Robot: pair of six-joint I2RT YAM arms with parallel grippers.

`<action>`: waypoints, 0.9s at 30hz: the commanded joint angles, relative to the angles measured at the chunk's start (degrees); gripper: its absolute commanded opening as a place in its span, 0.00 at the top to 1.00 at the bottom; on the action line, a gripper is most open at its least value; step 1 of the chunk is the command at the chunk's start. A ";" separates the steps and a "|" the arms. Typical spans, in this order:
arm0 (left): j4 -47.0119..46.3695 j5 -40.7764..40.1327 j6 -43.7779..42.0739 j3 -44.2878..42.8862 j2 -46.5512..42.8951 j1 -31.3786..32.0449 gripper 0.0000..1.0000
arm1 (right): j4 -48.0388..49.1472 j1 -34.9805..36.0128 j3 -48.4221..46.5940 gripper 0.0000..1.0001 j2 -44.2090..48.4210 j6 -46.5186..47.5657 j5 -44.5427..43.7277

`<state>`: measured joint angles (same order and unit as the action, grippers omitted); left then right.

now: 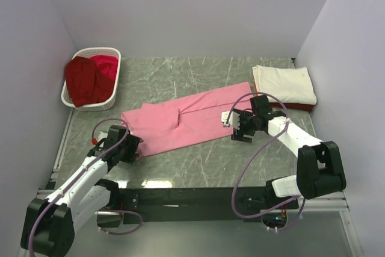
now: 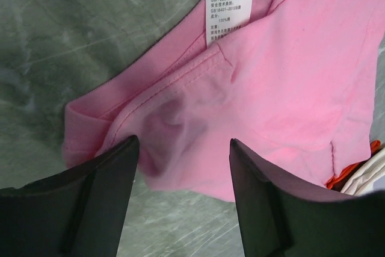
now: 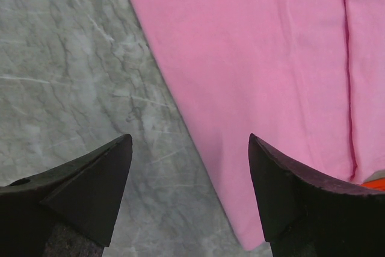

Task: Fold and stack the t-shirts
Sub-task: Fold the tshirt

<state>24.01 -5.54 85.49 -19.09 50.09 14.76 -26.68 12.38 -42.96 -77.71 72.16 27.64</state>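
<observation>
The pink t-shirt point(image 1: 183, 118) lies folded lengthwise in a long strip across the middle of the table. My left gripper point(image 1: 128, 150) is open just off its near-left corner; in the left wrist view the pink hem point(image 2: 180, 118) and a white size label point(image 2: 231, 5) lie beyond the spread fingers point(image 2: 108, 179). My right gripper point(image 1: 239, 126) is open at the strip's right end; the right wrist view shows the pink edge point(image 3: 252, 76) running between the fingers point(image 3: 283, 185). A cream-white folded shirt point(image 1: 284, 83) lies on an orange-red one point(image 1: 295, 107) at the back right.
A white slatted basket point(image 1: 112, 91) at the back left holds dark red point(image 1: 81, 79) and crimson point(image 1: 106, 64) shirts. Grey walls close in on the left, back and right. Bare marble table point(image 1: 204, 161) shows in front of the pink strip.
</observation>
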 commanded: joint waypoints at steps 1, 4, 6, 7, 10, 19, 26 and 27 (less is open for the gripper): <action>9.09 -5.17 1.60 -1.37 -1.29 0.00 0.31 | -0.39 -1.66 -2.74 0.16 -0.77 4.81 -0.22; 15.25 -10.53 1.52 -4.19 -6.13 0.00 0.26 | -1.10 -2.62 -3.36 0.16 -2.61 8.08 -1.61; 17.64 -12.03 1.43 -5.68 -7.89 0.00 0.22 | -0.83 -2.54 -3.45 0.17 -3.84 10.00 -2.85; 19.83 -12.56 1.26 -6.04 -8.07 0.00 0.22 | -0.66 -2.63 -3.62 0.17 -4.98 10.36 -3.72; 21.16 -11.34 0.73 -6.57 -7.99 0.00 0.19 | -0.48 -2.54 -4.50 0.20 -7.36 10.90 -4.43; 20.28 -2.55 -5.25 -7.45 -10.45 0.00 0.16 | 1.37 -2.10 -5.99 0.36 -12.89 10.63 -8.74; 21.43 4.04 -0.68 -3.24 -10.45 0.09 0.18 | 0.31 -1.75 -5.03 0.78 -13.17 9.75 -8.30; 20.30 3.61 0.02 -2.62 -10.10 0.18 0.18 | 0.57 -1.83 -4.25 0.87 -12.73 9.75 -8.30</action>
<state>44.38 -4.64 83.20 -23.35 39.94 14.81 -25.82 10.35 -47.94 -90.61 82.02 19.68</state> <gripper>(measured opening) 0.820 0.188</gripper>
